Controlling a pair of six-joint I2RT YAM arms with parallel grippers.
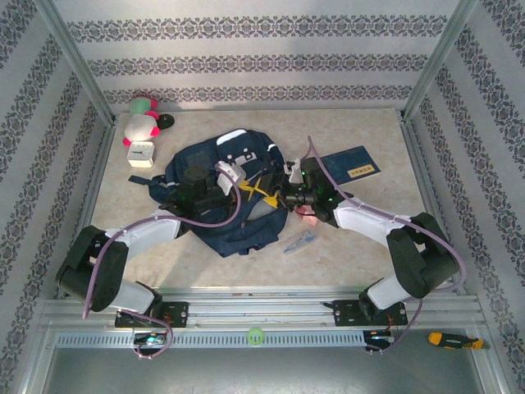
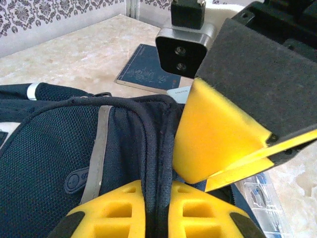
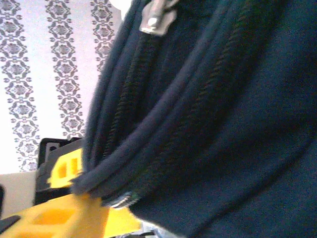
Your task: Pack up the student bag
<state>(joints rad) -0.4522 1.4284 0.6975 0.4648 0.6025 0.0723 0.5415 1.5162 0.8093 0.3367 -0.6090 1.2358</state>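
**Bag rim being pinched; packing barely begun**

The left gripper (image 2: 157,194) is being held shut on the piped rim of the bag (image 2: 44,148). The right gripper (image 1: 269,195) is being pressed to the same rim just beside it; open or closed cannot be told. The bag is being worked mid-table, touching both. Booklet (image 1: 349,164), pen case (image 1: 299,241) and plush (image 1: 141,123) are being left outside, so most packing is judged undone.

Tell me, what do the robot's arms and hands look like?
The left arm and right arm have white shells, bulky black joints and looping purplish cables. The left hand and right hand have yellow fingers with moulded hollows on black bodies.
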